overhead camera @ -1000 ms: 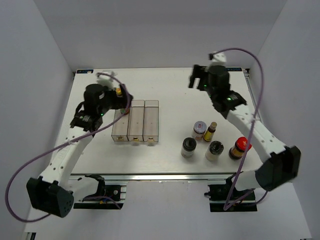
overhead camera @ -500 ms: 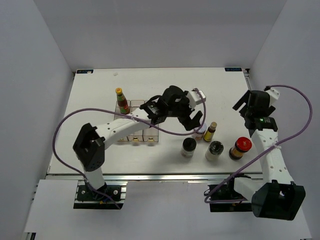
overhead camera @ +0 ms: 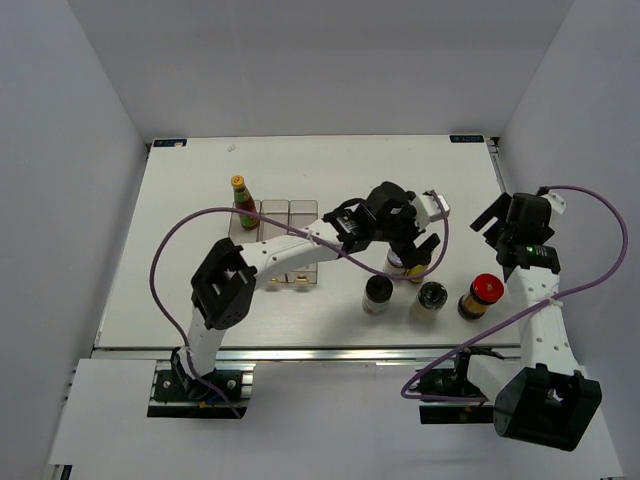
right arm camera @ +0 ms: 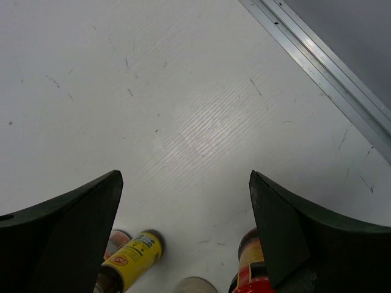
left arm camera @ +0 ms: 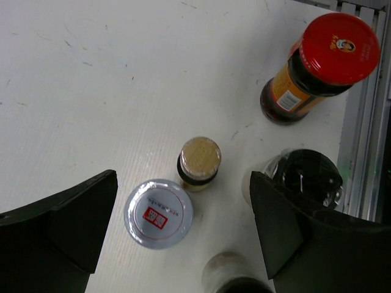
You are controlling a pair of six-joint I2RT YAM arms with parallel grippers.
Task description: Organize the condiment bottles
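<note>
On the near right of the tabletop (overhead camera: 180,300), five of the condiment bottles stand bunched. Your left gripper (left arm camera: 183,177) hovers over them, fingers wide apart and holding nothing. Between the fingers you have the white jar (left arm camera: 159,213), its lid bearing a red mark too small to read, just beside the tiny yellow-capped bottle (left arm camera: 199,162). The red-lidded dark jar (left arm camera: 330,58) has an orange label and a printed face on its lid. A black-lidded shaker (left arm camera: 311,177) and a second shaker (left arm camera: 229,278) sit nearer you. The slim red sauce bottle (overhead camera: 244,202) stands upright at the far left corner of the clear tray (overhead camera: 303,212). Your right gripper (right arm camera: 184,177) is also spread and empty, over bare surface by the aluminium rail (right arm camera: 317,55). You have room far of the cluster.
</note>
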